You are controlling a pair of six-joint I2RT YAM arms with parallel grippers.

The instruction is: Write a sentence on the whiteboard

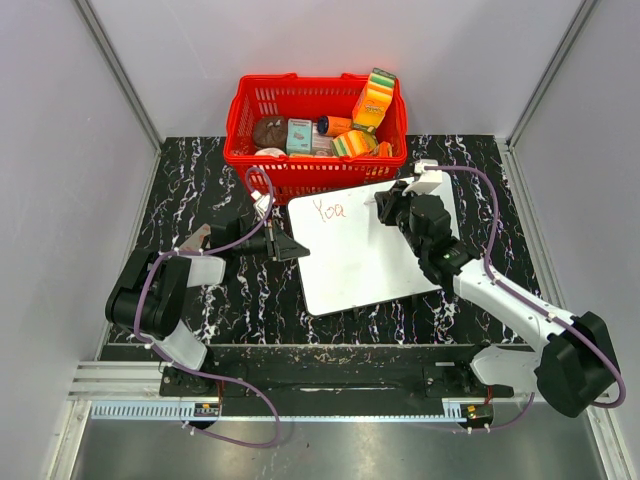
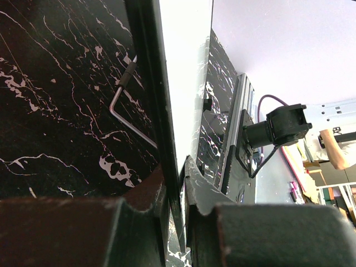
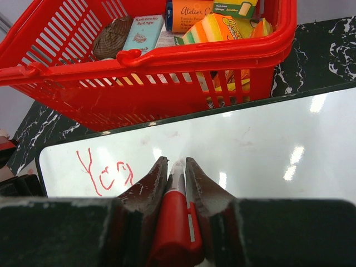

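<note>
The large flat white whiteboard (image 1: 360,250) lies mid-frame on the black marbled tabletop (image 1: 200,190); its red handwritten sentence (image 1: 329,209) reads only "Yoa", the rest unwritten; the left hand (image 2: 177,181) pinches its edge; the right hand (image 3: 177,164) clamps a red marker (image 3: 171,222).

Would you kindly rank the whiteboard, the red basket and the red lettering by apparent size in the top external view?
1. whiteboard and red basket: about alike, left unranked.
2. red lettering: clearly smallest.
</note>
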